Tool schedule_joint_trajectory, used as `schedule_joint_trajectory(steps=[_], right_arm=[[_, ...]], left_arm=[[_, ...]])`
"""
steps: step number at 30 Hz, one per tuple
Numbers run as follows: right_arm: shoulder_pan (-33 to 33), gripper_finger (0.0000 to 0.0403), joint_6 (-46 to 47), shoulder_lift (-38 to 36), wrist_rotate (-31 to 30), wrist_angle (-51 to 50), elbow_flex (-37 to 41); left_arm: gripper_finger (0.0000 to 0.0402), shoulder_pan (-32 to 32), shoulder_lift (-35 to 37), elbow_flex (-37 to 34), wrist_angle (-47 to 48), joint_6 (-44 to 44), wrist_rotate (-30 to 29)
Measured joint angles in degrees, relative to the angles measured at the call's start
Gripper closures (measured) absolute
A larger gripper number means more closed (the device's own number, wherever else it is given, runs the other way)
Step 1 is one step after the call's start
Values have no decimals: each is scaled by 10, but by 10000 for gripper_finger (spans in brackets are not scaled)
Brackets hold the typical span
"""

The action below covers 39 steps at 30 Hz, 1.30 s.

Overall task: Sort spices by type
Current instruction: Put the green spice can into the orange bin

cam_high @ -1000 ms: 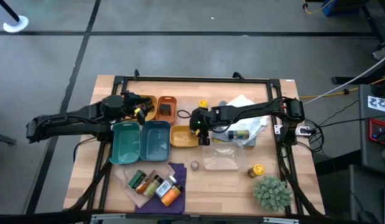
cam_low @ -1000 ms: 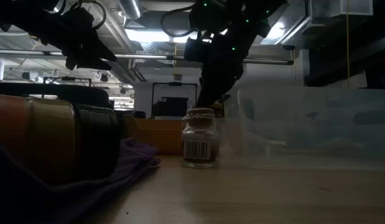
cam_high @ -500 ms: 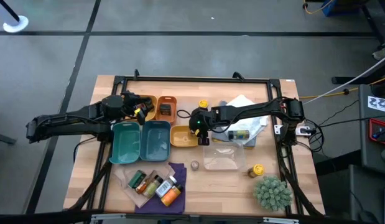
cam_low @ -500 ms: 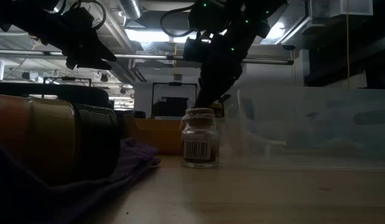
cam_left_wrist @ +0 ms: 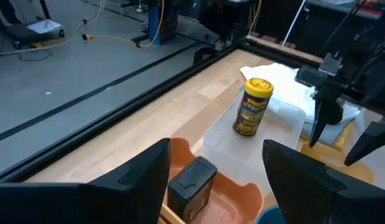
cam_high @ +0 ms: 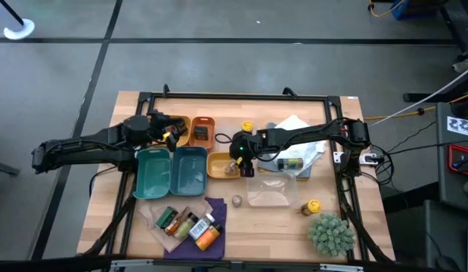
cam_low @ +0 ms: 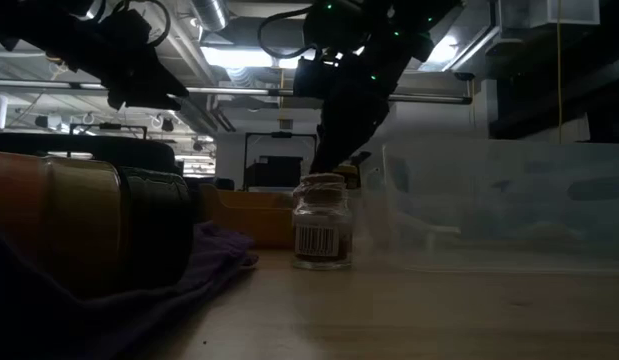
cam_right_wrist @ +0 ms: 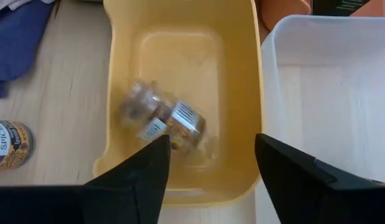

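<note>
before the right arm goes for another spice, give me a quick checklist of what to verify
1. Right gripper released: ok, fingers spread, nothing between them.
2. Small jar in the yellow tray: ok, lying on its side inside; it looks blurred, so whether it has settled: cannot tell.
3. Next pick reachable: ok, a cork-topped jar stands alone on the table near the clear container.
4. Left gripper out of the way: ok, open beside the orange tray, which holds a black-capped jar.
5. Type match of jar and tray: cannot tell, labels unreadable.
</note>
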<state>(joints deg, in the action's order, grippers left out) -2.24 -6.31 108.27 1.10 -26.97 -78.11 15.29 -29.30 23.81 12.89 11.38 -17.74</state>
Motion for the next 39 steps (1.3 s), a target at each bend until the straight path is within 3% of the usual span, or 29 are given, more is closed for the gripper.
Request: schedule_joint_trajectory(steps=[13, 25, 32, 36, 39], right_arm=[[0, 162, 0, 0, 0, -4, -2], [0, 162, 0, -1, 0, -31, -72], [0, 162, 0, -1, 0, -58, -90], [0, 162, -8, -1, 0, -121, -123], [0, 162, -28, -1, 0, -168, -150]], left_arm=[[163, -8, 0, 48, -21, -34, 39], [163, -115, -50, 159, 9, -75, 51], [163, -181, -157, 286, 203, -2, 26], [163, -222, -236, 363, 376, 122, 29], [163, -254, -293, 406, 488, 235, 77]])
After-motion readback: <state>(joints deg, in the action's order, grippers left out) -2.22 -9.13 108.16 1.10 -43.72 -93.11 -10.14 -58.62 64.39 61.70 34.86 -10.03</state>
